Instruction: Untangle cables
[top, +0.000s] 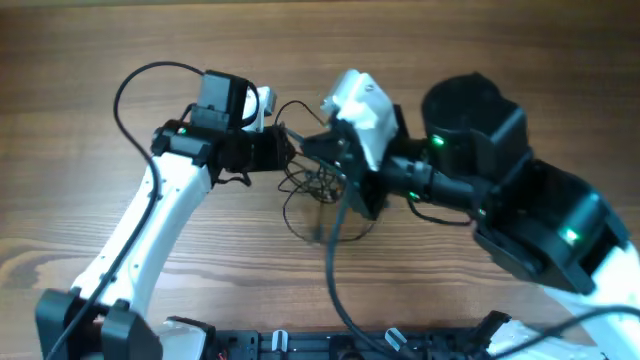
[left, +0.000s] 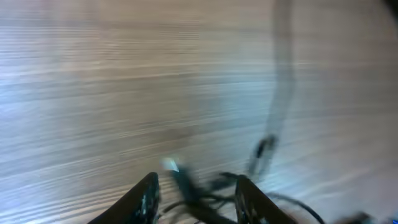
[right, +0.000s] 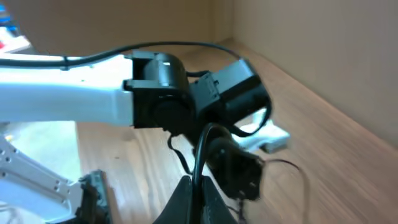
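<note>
The thin black cables (top: 312, 188) hang in a loose tangle above the wooden table between the two arms, with a loop trailing toward me (top: 325, 232). My left gripper (top: 283, 152) is at the tangle's left edge. In the left wrist view its fingers (left: 198, 196) are apart, with blurred cable strands (left: 186, 182) between them. My right gripper (top: 312, 146) comes in from the right, close to the left one. In the right wrist view its fingers (right: 199, 190) are shut on a black cable (right: 200, 155) that rises between them.
The table is wood grain throughout (top: 480, 40). The left arm's white link (top: 150, 220) crosses the left side and the bulky black right arm (top: 520, 200) fills the right. A thick black robot wire (top: 335, 280) runs toward the front edge. A black rail (top: 330, 345) lines that edge.
</note>
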